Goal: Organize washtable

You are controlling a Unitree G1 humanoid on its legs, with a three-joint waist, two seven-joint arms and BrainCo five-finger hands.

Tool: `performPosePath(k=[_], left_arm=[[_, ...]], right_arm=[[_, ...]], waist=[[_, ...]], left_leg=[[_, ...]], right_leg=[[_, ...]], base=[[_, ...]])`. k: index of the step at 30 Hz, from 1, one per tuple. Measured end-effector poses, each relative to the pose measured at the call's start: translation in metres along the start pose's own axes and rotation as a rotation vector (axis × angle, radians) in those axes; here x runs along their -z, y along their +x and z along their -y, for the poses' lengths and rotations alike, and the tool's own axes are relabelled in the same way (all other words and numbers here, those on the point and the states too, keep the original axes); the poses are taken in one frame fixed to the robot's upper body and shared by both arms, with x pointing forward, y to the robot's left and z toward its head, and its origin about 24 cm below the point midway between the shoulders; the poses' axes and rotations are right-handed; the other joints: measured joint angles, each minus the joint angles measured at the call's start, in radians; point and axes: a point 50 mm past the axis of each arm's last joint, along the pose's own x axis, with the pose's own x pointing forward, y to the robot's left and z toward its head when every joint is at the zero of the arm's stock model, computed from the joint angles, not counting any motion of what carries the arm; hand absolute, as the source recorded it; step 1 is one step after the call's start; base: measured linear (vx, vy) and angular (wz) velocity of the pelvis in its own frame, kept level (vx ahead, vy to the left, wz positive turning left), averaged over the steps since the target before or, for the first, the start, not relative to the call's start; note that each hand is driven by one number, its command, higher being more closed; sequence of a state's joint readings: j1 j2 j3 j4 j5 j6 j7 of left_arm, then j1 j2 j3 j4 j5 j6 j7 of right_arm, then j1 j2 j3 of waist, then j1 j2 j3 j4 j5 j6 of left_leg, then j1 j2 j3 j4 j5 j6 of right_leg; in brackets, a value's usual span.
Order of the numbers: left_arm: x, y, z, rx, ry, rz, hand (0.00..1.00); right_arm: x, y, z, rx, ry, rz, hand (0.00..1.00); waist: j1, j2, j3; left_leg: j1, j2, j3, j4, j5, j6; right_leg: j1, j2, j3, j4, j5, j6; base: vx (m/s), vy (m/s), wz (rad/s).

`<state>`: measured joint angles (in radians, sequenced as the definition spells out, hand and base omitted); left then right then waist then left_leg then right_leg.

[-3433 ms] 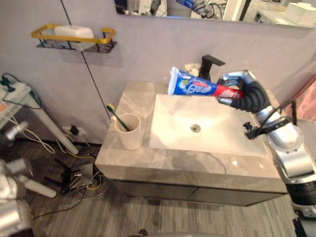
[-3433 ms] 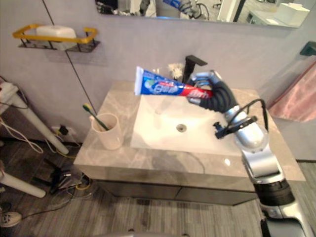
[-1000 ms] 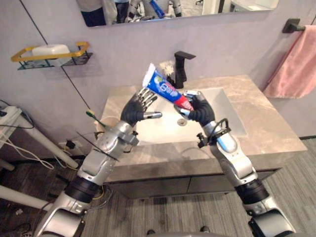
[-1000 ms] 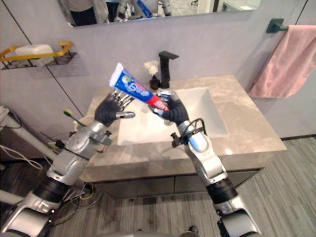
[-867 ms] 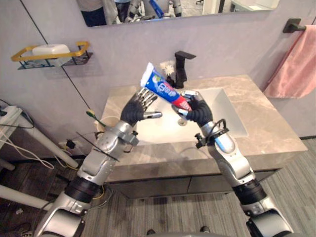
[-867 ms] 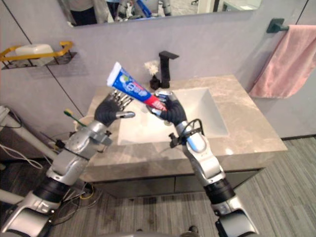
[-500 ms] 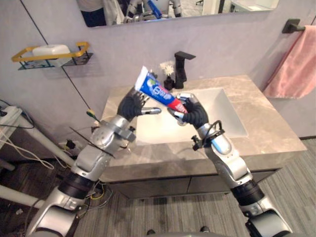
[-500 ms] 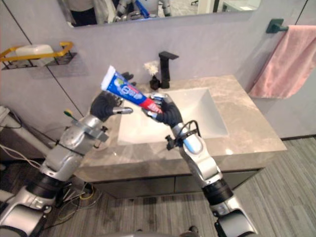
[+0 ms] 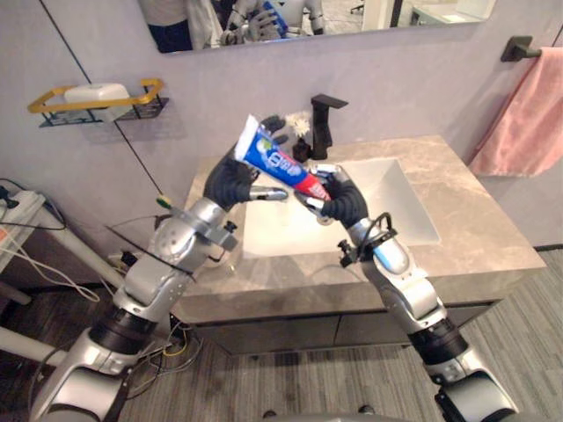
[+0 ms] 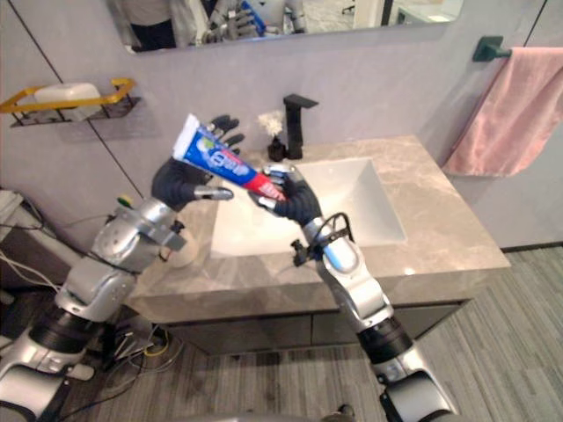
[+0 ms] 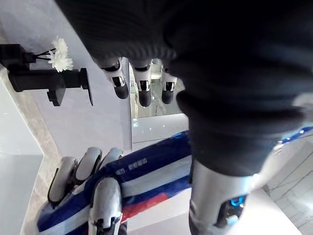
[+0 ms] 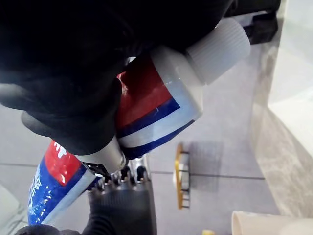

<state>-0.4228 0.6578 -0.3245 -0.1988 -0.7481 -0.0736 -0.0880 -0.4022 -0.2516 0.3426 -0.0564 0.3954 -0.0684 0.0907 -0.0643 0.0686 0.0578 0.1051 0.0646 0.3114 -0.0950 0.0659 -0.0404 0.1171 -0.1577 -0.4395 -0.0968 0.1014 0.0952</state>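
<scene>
Fingers of my right hand (image 9: 341, 200) clamp the toothpaste tube (image 9: 280, 164), left hand (image 9: 230, 182) fingers apart: release early and it drops into the sink (image 9: 387, 204).

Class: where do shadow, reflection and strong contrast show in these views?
Left eye view: the mirror carries bright reflections; the yellow shelf throws a shadow on the wall below. Right wrist view: the right hand is near-black against the toothpaste tube.
</scene>
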Motion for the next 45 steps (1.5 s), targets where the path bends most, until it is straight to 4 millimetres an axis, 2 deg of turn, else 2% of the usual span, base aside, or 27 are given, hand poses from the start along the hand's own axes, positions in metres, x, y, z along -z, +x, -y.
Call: performPosePath(k=[6,18,28,31,37,38,45], left_arm=[[-0.002,-0.001,-0.002,0.001,0.011,-0.005,0.00],[-0.002,0.000,0.001,0.010,0.000,0.004,0.00],[-0.012,0.023,0.021,0.085,-0.031,0.076,0.00],[-0.012,0.027,0.020,0.086,-0.028,0.078,0.00],[-0.012,0.032,0.022,0.088,-0.041,0.087,0.00],[-0.012,0.032,0.022,0.089,-0.042,0.089,1.00],[-0.010,0.036,0.025,0.090,-0.057,0.092,1.00]], right_arm=[[-0.003,0.003,0.000,-0.005,-0.003,0.010,1.00],[-0.006,0.007,-0.002,-0.012,0.004,0.026,1.00],[-0.005,0.008,-0.004,-0.019,0.026,0.027,1.00],[-0.006,0.008,-0.004,-0.017,0.030,0.031,1.00],[-0.006,0.008,-0.004,-0.015,0.042,0.033,1.00],[-0.006,0.008,-0.005,-0.015,0.046,0.034,1.00],[-0.006,0.008,-0.003,-0.008,0.052,0.035,1.00]], waist=[[0.000,0.019,-0.013],[-0.005,0.020,-0.014],[-0.003,0.018,-0.015],[-0.013,0.018,-0.015],[-0.009,0.018,-0.015],[-0.010,0.018,-0.015],[-0.010,0.015,-0.017]], left_leg=[[0.001,0.001,0.000,0.000,0.000,0.000],[0.004,0.006,0.014,-0.001,0.005,-0.002],[0.002,0.010,0.037,-0.001,0.005,-0.002],[0.003,0.012,0.039,-0.001,0.005,-0.002],[0.002,0.016,0.039,-0.002,0.007,-0.006],[0.002,0.016,0.039,-0.003,0.008,-0.006],[0.003,0.017,0.044,-0.003,0.008,-0.006]], right_leg=[[0.000,0.001,0.001,0.000,0.000,0.000],[-0.001,0.006,0.006,-0.001,0.006,-0.008],[-0.016,0.011,0.030,-0.002,0.012,-0.013],[-0.016,0.013,0.032,-0.002,0.012,-0.013],[-0.017,0.016,0.031,-0.002,0.012,-0.013],[-0.017,0.016,0.031,-0.002,0.012,-0.013],[-0.020,0.017,0.034,-0.004,0.012,-0.013]], base=[[0.00,0.000,0.00],[0.00,0.000,0.00],[0.01,0.002,-0.07],[0.00,0.000,0.00],[0.00,0.000,0.00],[0.00,0.000,0.00],[0.00,0.001,-0.01]])
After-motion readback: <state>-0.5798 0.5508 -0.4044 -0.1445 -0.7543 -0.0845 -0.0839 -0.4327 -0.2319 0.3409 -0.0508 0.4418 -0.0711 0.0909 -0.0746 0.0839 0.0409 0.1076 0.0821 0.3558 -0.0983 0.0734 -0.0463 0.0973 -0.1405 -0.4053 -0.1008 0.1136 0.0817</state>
